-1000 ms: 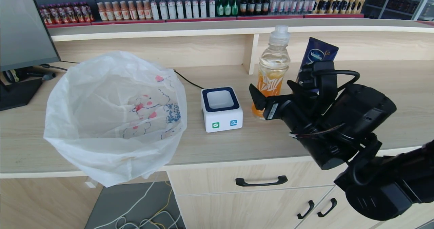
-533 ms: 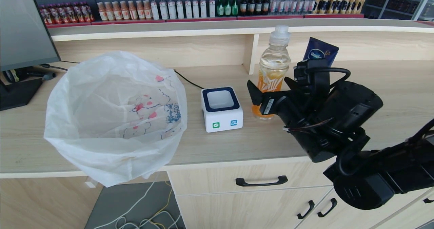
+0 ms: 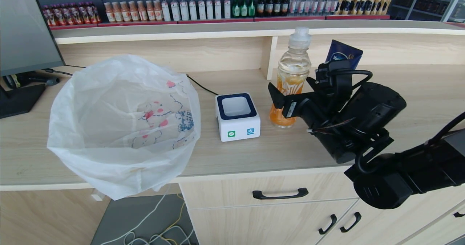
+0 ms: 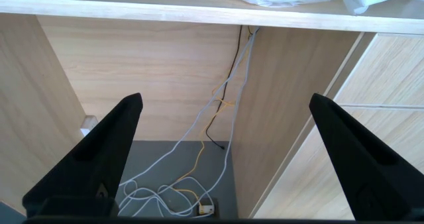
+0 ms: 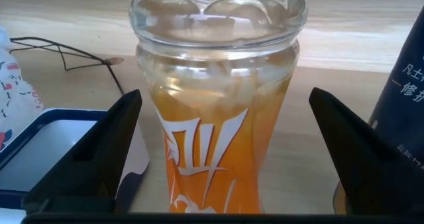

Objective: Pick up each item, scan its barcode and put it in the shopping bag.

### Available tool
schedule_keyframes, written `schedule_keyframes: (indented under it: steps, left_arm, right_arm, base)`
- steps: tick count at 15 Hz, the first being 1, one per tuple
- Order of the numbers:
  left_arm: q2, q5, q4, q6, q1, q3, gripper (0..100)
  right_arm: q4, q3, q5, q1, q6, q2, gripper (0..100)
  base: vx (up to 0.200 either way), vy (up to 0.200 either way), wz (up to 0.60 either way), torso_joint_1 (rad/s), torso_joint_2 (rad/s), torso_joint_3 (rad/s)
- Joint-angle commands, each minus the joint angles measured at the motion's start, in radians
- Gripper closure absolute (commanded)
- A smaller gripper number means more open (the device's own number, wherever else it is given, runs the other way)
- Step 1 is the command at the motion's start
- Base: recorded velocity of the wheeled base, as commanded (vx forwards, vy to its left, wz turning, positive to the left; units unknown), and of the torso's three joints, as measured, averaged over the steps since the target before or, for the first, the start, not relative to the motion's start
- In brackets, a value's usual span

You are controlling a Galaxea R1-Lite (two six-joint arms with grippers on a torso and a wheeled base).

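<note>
Quick rundown of the counter (image 3: 276, 150) from the head view. The scanner (image 3: 237, 116) sits about dead centre. The bag (image 3: 123, 125) is at its 9 o'clock, mouth wide open and hanging a bit over the front edge, with some pink and blue printing on the plastic. The bottle (image 3: 290, 81) stands upright at the scanner's 3 o'clock, just beside it, with orange drink in the lower part and a clear cap on top. The tube (image 3: 343, 54) stands on end at roughly 2 o'clock of the bottle, near it and partly hidden behind the arm.

The right gripper (image 3: 292, 90) comes in from about 4 o'clock and sits level with the bottle's lower half. Its fingers (image 5: 86, 171) are spread wide and hold nothing. In the right wrist view the bottle sits right between them with a clear gap on both sides, so no contact that I can see.

The left gripper (image 4: 225, 151) is down below the counter edge, also spread wide with nothing in it, facing the open space under the counter where cables (image 4: 199, 151) lie on the floor.

Other stuff: a monitor (image 3: 25, 27) at the bag's 10 o'clock, drawers (image 3: 279, 193) under the counter at the scanner's 6 o'clock, and a shelf of drinks (image 3: 218, 7) along the back at 12.
</note>
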Motion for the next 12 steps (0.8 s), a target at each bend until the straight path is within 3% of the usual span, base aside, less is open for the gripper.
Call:
schedule_keyframes:
  steps: [1,12]
  left_arm:
    - [0.0,0.0,0.0,0.0,0.0,0.0,0]
    - [0.0,0.0,0.0,0.0,0.0,0.0,0]
  right_arm:
    - [0.0,-0.031,0.001,-0.002,0.001,0.02,0]
    - [-0.016,-0.09,0.002,-0.003,0.006,0.078,0]
  base:
    - [0.0,0.0,0.0,0.0,0.0,0.0]
    - [0.0,0.0,0.0,0.0,0.0,0.0]
